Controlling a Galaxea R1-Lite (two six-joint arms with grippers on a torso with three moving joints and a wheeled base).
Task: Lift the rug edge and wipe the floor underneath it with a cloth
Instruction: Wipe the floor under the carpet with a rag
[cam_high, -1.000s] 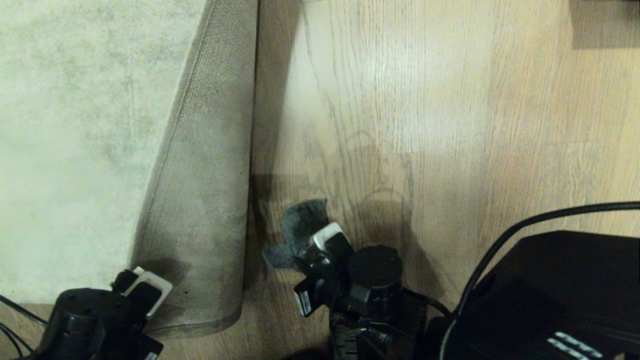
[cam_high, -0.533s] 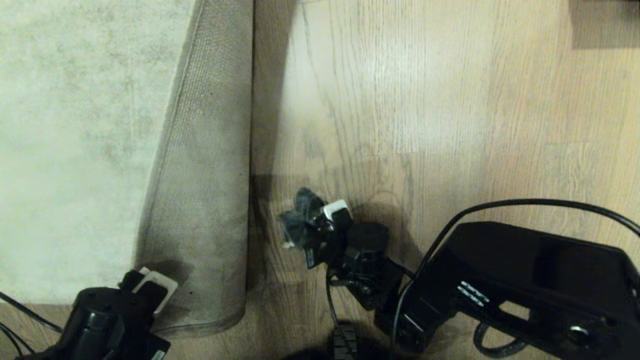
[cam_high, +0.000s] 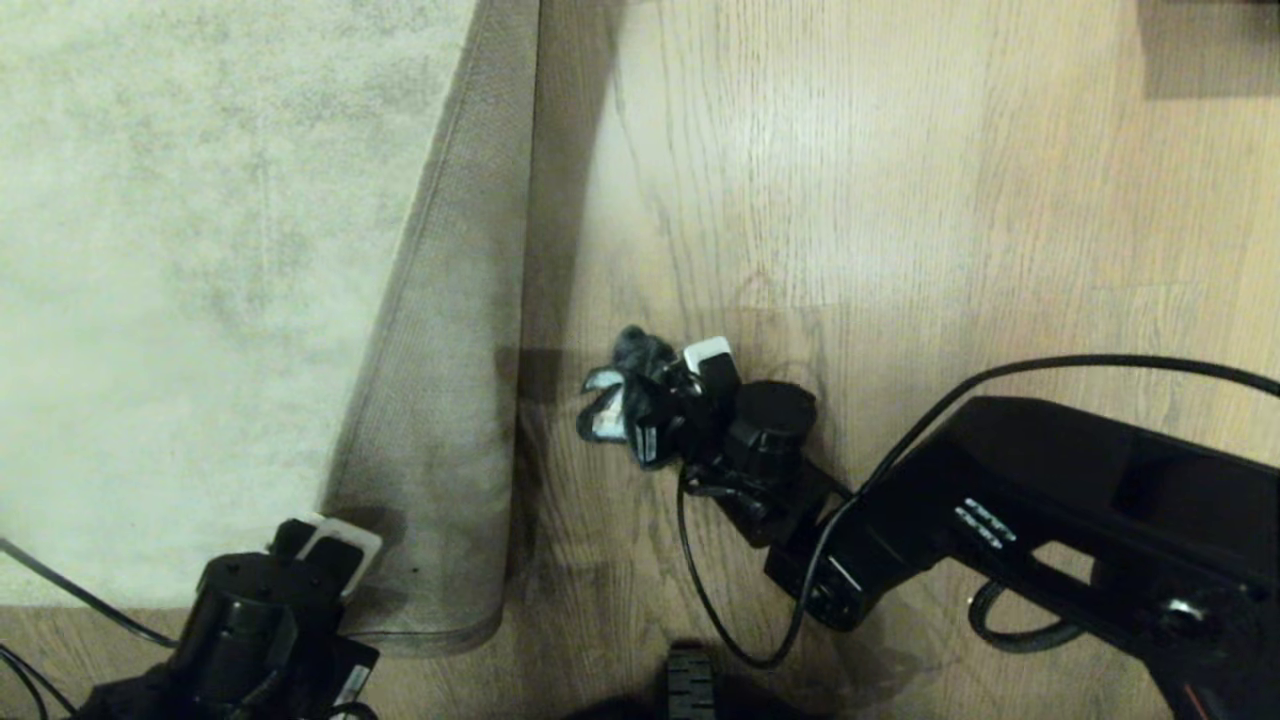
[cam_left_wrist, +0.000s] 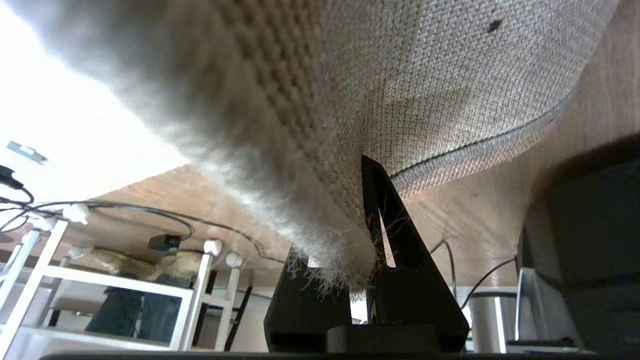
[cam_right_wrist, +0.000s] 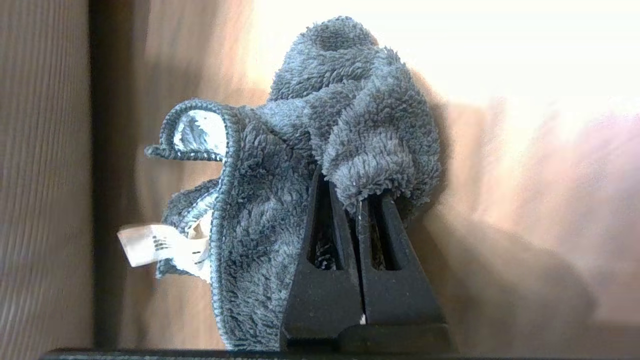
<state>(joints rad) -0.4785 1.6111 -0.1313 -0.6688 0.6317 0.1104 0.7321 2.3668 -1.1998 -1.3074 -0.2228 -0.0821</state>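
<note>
Rug edge (cam_high: 440, 440): folded back and raised off the floor (cam_high: 900, 200), grey mesh backing turned up, pale pile side spread to the robot's left; corner nearest the robot, frayed fibres at the pinch point (cam_left_wrist: 345, 260).
Left gripper (cam_high: 335, 545): at lower left of the head view, clamped on the rug corner, fingers (cam_left_wrist: 400, 270) closed tight on the material.
Cloth (cam_high: 625, 390): dark grey-teal, fuzzy, bunched, white care tag (cam_right_wrist: 150, 245) hanging out; just beside the lifted rug, on or just above bare wood planks.
Right gripper (cam_high: 665, 405): reaching in from the right, fingers (cam_right_wrist: 320, 280) pressed together on the cloth (cam_right_wrist: 320, 150).
Black cable (cam_high: 1000, 375): looped over right arm.
</note>
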